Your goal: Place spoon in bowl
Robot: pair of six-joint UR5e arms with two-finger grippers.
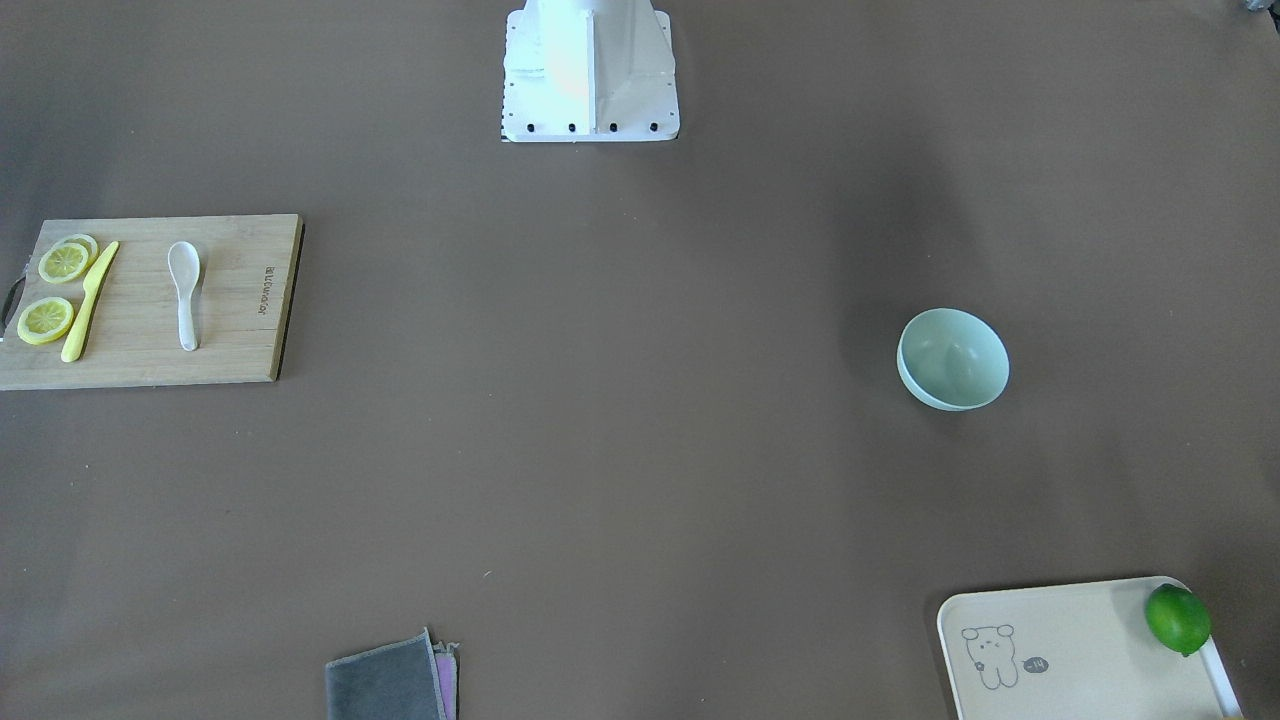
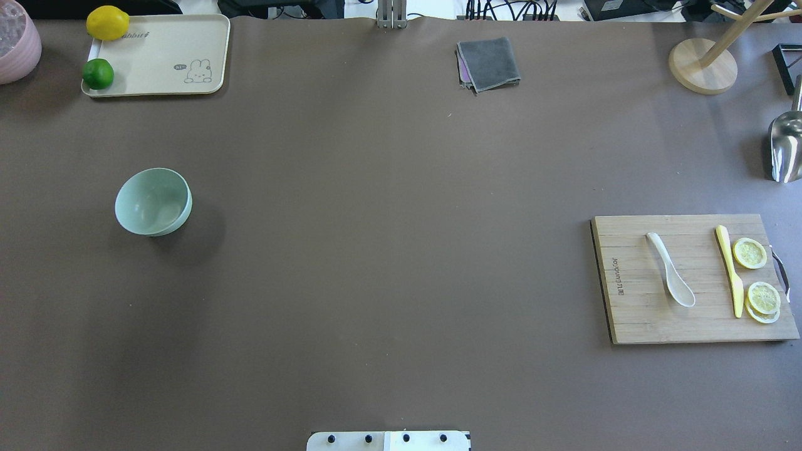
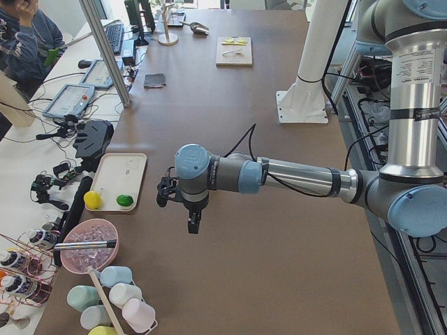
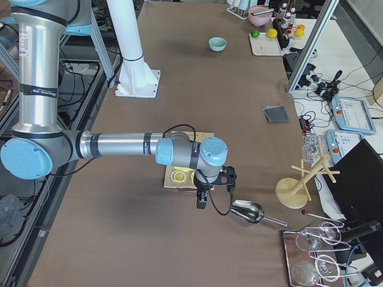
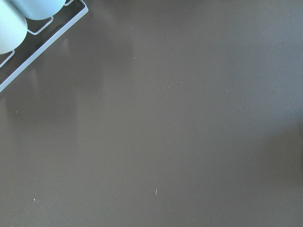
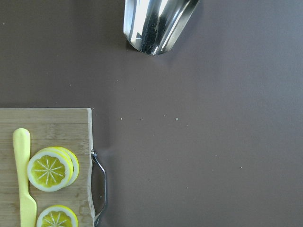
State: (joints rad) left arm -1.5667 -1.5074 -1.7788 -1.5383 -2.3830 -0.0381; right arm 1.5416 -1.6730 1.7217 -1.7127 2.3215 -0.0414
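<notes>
The white spoon point(image 1: 185, 295) lies on a wooden cutting board point(image 1: 240, 330), scoop toward the robot; it also shows in the overhead view point(image 2: 671, 279). The mint-green bowl point(image 1: 952, 358) stands upright and empty on the brown table, far across from the board point(image 2: 153, 200). My left gripper point(image 3: 179, 209) hangs above the table's left end, near the tray. My right gripper point(image 4: 214, 186) hangs above the table's right end, past the board. Both show only in the side views, so I cannot tell whether they are open or shut.
A yellow plastic knife point(image 2: 730, 270) and lemon slices point(image 2: 750, 253) share the board. A cream tray point(image 2: 182, 37) holds a lime point(image 2: 98, 74) and a lemon point(image 2: 108, 22). A grey cloth point(image 2: 489, 62), a metal scoop point(image 2: 786, 147) and a wooden stand point(image 2: 702, 66) sit at the table's edges.
</notes>
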